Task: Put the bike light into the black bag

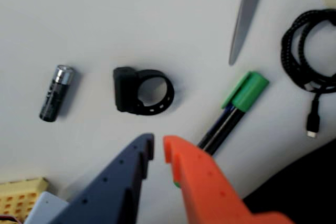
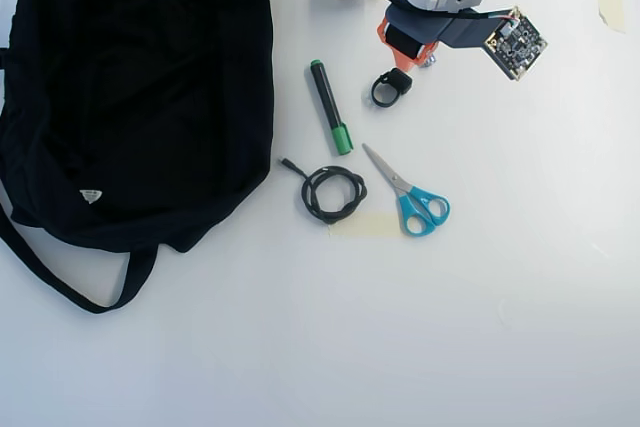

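In the wrist view, the gripper (image 1: 158,149) enters from the bottom edge, one finger dark blue-grey and the other orange (image 1: 202,182), their tips close with only a narrow slit between them and nothing pinched. Their bases are cut off by the frame. The soft black fabric bag (image 1: 302,182) shows only as a dark corner at lower right. The silver scissors blade (image 1: 245,14) is cut off at the top, its handles out of sight, and the coiled black braided cable (image 1: 304,56) runs off the right edge. The orange finger hides the lower end of the green-capped black marker (image 1: 233,111).

The small black bike light (image 1: 142,91) lies flat on the white table (image 1: 131,14), just beyond the fingertips and untouched. Its long axis runs left to right here: the boxy block sits at the left, the round rubbery strap loop with small holes opens to the right. To its left lies a short black cylinder with a silver tip (image 1: 56,93).

In the overhead view, the arm covers the gripper, so its fingers are hard to make out. The bike light (image 2: 391,87) lies just below the arm, block toward upper right, loop toward lower left. It is well apart from the bag (image 2: 130,97), which fills the left side, its strap trailing below and a white triangular label near its lower edge. The marker (image 2: 330,107) lies between them. The cable (image 2: 333,194) and the blue-handled scissors (image 2: 410,192) lie lower down.
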Robot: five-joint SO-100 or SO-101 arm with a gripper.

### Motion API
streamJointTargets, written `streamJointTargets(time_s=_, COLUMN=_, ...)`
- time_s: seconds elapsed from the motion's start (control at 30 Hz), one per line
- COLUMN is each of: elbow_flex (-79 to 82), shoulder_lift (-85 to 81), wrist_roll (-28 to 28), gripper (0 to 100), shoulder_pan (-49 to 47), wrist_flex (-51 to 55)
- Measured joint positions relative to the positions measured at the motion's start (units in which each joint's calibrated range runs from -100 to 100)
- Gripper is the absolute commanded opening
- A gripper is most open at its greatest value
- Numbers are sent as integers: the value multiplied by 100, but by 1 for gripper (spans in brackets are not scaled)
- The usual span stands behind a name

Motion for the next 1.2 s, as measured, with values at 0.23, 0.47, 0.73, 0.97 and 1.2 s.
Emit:
streamJointTargets(time_s=0.23, elbow_flex=558, shoulder_lift=0, wrist_roll=274, gripper=2, shoulder_pan=15, wrist_flex=-283)
streamJointTargets(time_s=0.47, elbow_flex=1140, shoulder_lift=0, wrist_roll=537, gripper=2, shoulder_pan=81, wrist_flex=-945)
streamJointTargets(time_s=0.73, elbow_flex=1785, shoulder_lift=0, wrist_roll=923, gripper=2, shoulder_pan=96, wrist_flex=-1614)
streamJointTargets(time_s=0.97, elbow_flex=2115, shoulder_lift=8, wrist_roll=1114, gripper=3, shoulder_pan=73, wrist_flex=-1812)
streamJointTargets(time_s=1.2, elbow_flex=2217, shoulder_lift=0, wrist_roll=1192, gripper=3, shoulder_pan=81, wrist_flex=-1846)
